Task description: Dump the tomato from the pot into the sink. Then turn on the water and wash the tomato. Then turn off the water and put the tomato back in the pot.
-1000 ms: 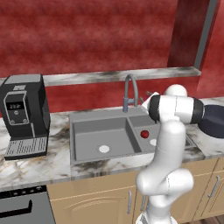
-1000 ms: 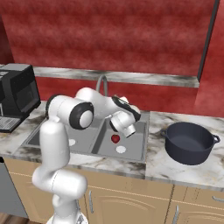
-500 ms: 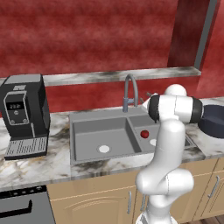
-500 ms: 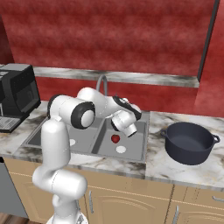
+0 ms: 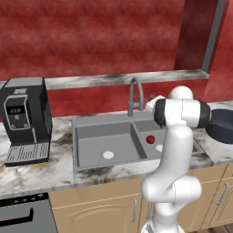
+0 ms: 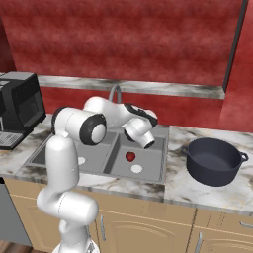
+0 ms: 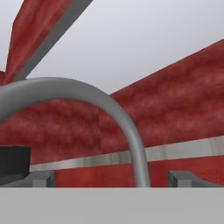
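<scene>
The small red tomato (image 5: 150, 139) (image 6: 130, 156) lies on the floor of the right basin of the grey sink (image 5: 104, 136) (image 6: 148, 170), beside the pale drain. The dark pot (image 6: 213, 160) (image 5: 222, 126) stands upright on the counter to the right of the sink, and the arm partly covers it in the left base view. My gripper (image 7: 111, 177) (image 5: 149, 102) is up at the curved grey faucet (image 7: 127, 127) (image 5: 134, 93) (image 6: 115, 93), open. A fingertip (image 7: 41, 178) stands on each side of the neck, apart from it. I see no water running.
A black coffee machine (image 5: 23, 119) (image 6: 20, 108) stands on the marble counter left of the sink. A grey ledge (image 5: 113, 79) runs along the red wall behind the faucet. The left basin (image 5: 107, 143) holds nothing but its drain.
Almost nothing differs. The wrist has shifted very slightly by the faucet, and the tomato and the pot lie where they were.
</scene>
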### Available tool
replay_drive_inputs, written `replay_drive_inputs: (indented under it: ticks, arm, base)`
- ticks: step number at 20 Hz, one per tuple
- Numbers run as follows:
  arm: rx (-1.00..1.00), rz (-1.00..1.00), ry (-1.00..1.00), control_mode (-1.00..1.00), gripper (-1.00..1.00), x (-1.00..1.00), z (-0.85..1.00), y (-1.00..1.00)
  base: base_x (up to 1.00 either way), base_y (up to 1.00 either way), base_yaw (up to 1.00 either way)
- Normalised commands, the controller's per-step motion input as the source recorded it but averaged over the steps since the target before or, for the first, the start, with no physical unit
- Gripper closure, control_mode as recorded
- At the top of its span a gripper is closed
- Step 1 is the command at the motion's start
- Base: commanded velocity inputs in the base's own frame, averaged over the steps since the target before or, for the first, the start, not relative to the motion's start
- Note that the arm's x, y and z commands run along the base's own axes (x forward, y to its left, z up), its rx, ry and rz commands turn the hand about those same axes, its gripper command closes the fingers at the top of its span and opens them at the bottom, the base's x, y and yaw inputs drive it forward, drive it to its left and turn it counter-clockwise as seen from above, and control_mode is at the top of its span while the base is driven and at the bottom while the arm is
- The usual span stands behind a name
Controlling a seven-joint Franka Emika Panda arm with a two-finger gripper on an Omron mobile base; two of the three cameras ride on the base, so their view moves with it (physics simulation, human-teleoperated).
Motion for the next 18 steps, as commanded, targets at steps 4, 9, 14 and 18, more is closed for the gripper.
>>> replay_drive_inputs:
  ticks: [4, 9, 14, 18]
  arm:
    - [0.03, 0.00, 0.00, -1.00, -1.00, 0.19, -0.11, -0.10]
    - [0.03, 0.00, 0.00, -1.00, -1.00, 0.18, -0.18, -0.14]
    - [0.03, 0.00, 0.00, -1.00, -1.00, 0.16, -0.16, -0.16]
    - [0.01, 0.00, 0.00, -1.00, -1.00, 0.14, -0.25, -0.08]
  base:
    - [0.00, 0.00, 0.00]
    - [0.00, 0.00, 0.00]
    - [0.00, 0.00, 0.00]
    - [0.00, 0.00, 0.00]
